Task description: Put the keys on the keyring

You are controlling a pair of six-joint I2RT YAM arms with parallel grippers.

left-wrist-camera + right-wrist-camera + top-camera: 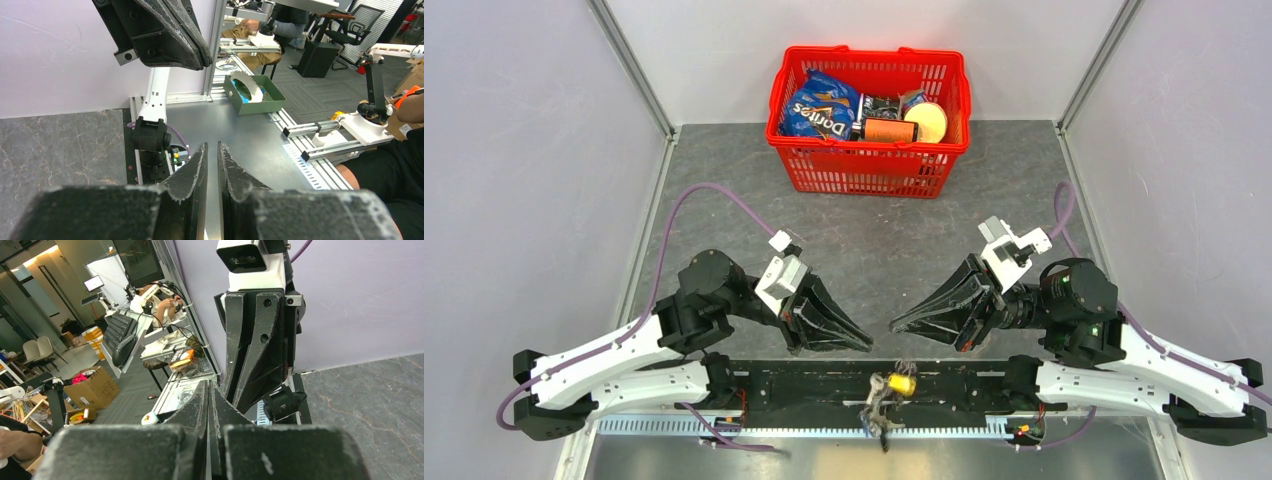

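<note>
Keys [902,385] lie in a small heap on the black bar [804,385] at the near edge of the bench [874,250], between the two arm bases. Only a yellow head shows well. The keyring [882,418] seems to be the dark tangle touching it, but it is too small to be sure. Both hands hang over the bench with their tips pointing at each other. The heap sits behind those tips, closer to the bases. The left hand [867,345] is a bit nearer. Its fingers are a little apart and hold nothing. The right hand [894,326] is closed tight and empty. To reach the heap, I think a hand must pull back and dip down.
</note>
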